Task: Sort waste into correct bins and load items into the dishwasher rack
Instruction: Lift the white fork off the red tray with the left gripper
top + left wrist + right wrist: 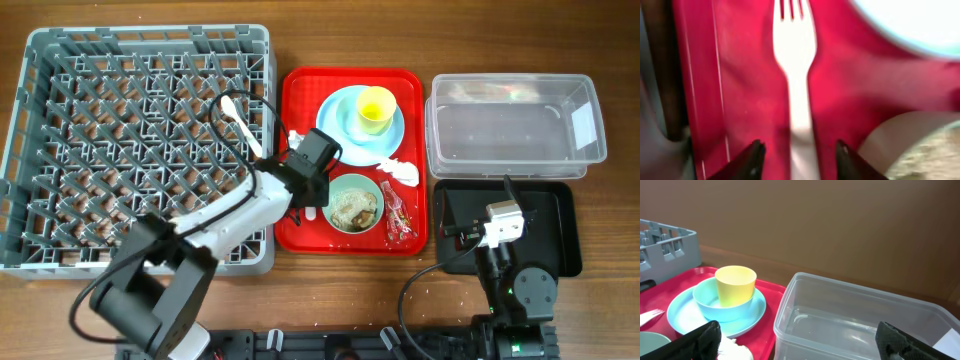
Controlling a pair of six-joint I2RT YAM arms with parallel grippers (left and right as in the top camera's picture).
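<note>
My left gripper (305, 185) is low over the left side of the red tray. In the left wrist view it (801, 156) is open, with one finger on each side of the white fork's (795, 75) handle. The white spoon (240, 120) lies in the grey dishwasher rack (60, 150). The yellow cup (376, 108) stands in a mint bowl (707, 305) on the pale blue plate (340, 130). A second bowl (355, 205) holds rice-like scraps. The white napkin (400, 172) and red wrapper (400, 215) lie beside it. My right gripper (495, 232) is open and empty over the black tray (555, 230).
The red serving tray (300, 235) sits between the rack and the bins. The clear tub (515, 125) with a white label stands at the back right, just ahead of my right gripper (805, 342). Brown table wood shows along the front edge.
</note>
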